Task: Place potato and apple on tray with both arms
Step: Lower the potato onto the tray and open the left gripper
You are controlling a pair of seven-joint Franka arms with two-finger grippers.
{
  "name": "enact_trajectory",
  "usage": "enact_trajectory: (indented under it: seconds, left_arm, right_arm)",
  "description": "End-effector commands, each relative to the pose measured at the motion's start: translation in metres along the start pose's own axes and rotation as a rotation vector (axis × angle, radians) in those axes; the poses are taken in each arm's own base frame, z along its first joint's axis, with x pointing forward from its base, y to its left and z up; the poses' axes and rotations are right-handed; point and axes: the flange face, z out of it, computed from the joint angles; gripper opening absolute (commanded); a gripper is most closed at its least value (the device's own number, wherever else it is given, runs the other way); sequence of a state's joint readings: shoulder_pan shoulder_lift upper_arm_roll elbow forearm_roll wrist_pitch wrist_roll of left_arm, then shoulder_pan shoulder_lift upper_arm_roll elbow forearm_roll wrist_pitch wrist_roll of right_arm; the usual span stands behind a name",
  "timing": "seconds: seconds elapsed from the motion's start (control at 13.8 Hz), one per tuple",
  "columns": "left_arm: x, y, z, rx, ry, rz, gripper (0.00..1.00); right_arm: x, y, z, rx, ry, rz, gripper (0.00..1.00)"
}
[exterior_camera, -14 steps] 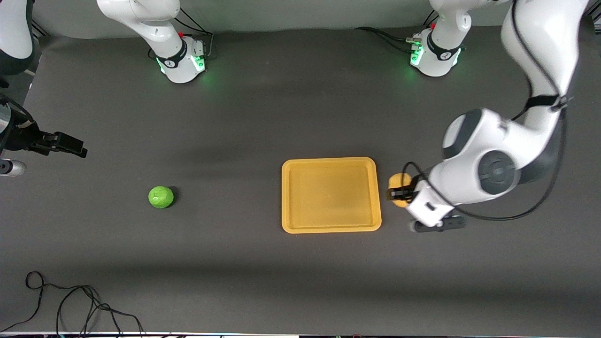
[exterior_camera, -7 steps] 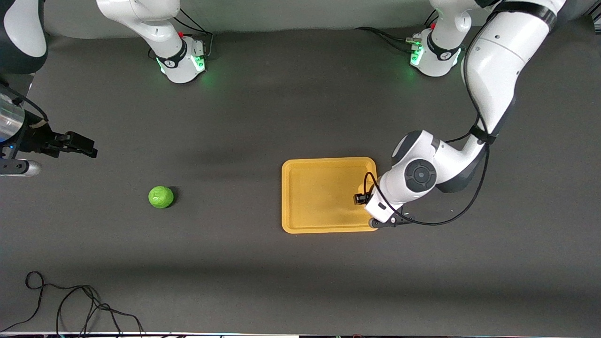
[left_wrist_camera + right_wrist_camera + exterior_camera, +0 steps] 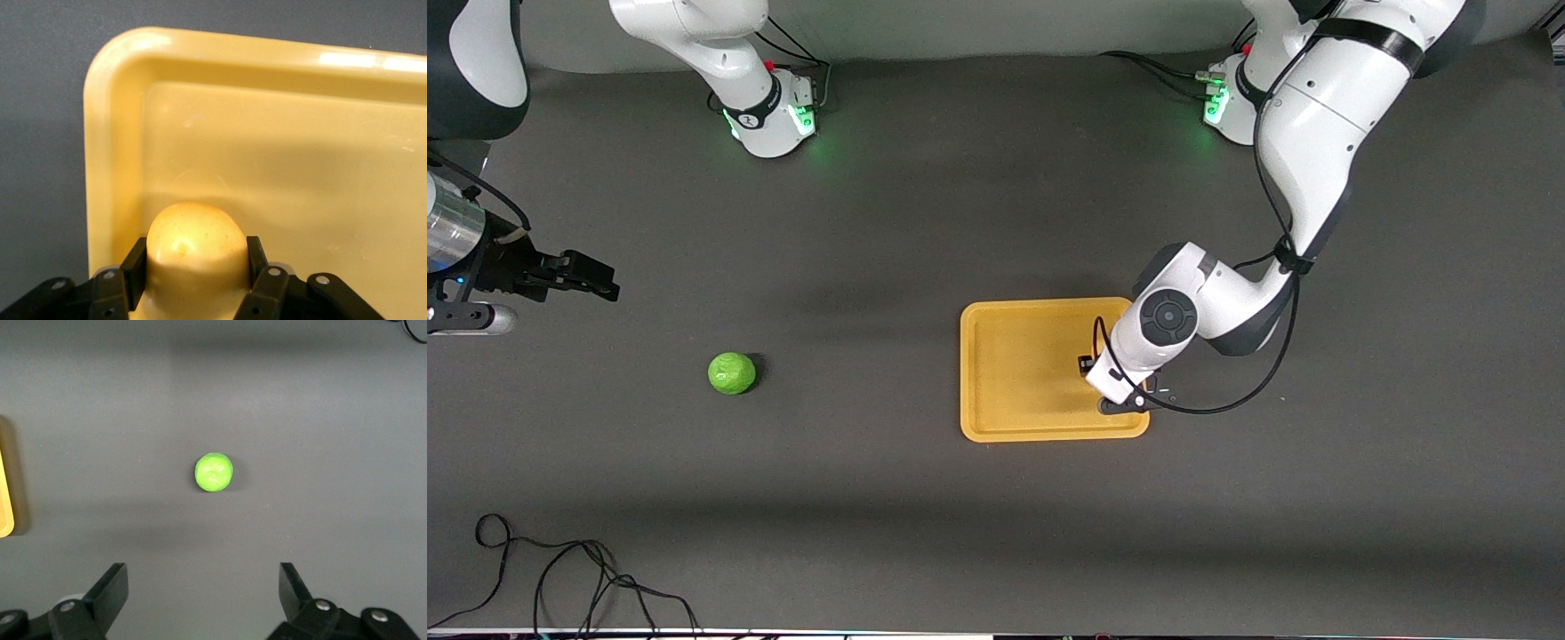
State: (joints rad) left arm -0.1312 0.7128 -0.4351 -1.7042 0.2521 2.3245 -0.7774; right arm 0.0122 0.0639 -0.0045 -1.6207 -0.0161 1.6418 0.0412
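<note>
Potato (image 3: 195, 247): a smooth, pale yellow-orange lump with fine dark speckles and a rounded end, clamped between the two black fingers of the left gripper (image 3: 193, 263). In the left wrist view it sits just above the floor of the tray (image 3: 280, 167), near one rounded corner; whether it touches the tray floor cannot be told. In the front view the potato is hidden under the left arm's wrist, and the left gripper (image 3: 1089, 366) is over the part of the tray toward the left arm's end of the table.

Tray (image 3: 1014, 373): flat, orange-yellow, rectangular, with rounded corners and a low raised rim, lying on the dark grey table (image 3: 925, 222).

Apple (image 3: 732, 372): a small, round, bright green ball with a slightly dimpled top, resting on the table toward the right arm's end, well apart from the tray. The table between apple and tray is bare.

Right gripper (image 3: 596, 282): fingers spread wide apart and holding nothing, up over the table at the right arm's end; the right wrist view shows the apple (image 3: 213, 472) between and ahead of its fingers (image 3: 110, 593).

A black cable (image 3: 560, 578) lies looped on the table, nearer the front camera than the apple.
</note>
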Motion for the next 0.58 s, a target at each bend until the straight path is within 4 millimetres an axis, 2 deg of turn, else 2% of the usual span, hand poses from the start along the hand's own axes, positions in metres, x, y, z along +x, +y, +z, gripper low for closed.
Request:
enact_trajectory:
  seconds: [0.0,0.07,0.14,0.22,0.43,0.51]
  left_arm:
    - [0.001,-0.004,-0.001,0.016,0.022,-0.016,0.72]
    - [0.003,-0.006,-0.001,0.017,0.022,-0.019,0.77]
    - [0.002,-0.008,0.001,0.019,0.018,-0.021,0.96]
    - [0.003,-0.01,0.001,0.02,0.017,-0.023,1.0]
    - [0.003,-0.011,-0.006,0.03,0.015,-0.063,1.0]
    - [0.004,-0.011,-0.018,0.032,0.027,-0.065,1.0]
  right_arm:
    - [0.007,-0.001,0.02,0.005,0.007,-0.021,1.0]
    - [0.011,-0.002,0.031,0.005,0.012,-0.022,1.0]
    - [0.014,-0.003,0.04,0.006,0.017,-0.023,1.0]
    - [0.021,-0.004,0.057,0.007,0.012,-0.023,1.0]
    - [0.042,-0.006,0.107,0.006,0.0,-0.024,1.0]
    - [0.047,-0.008,0.123,0.006,-0.009,-0.025,1.0]
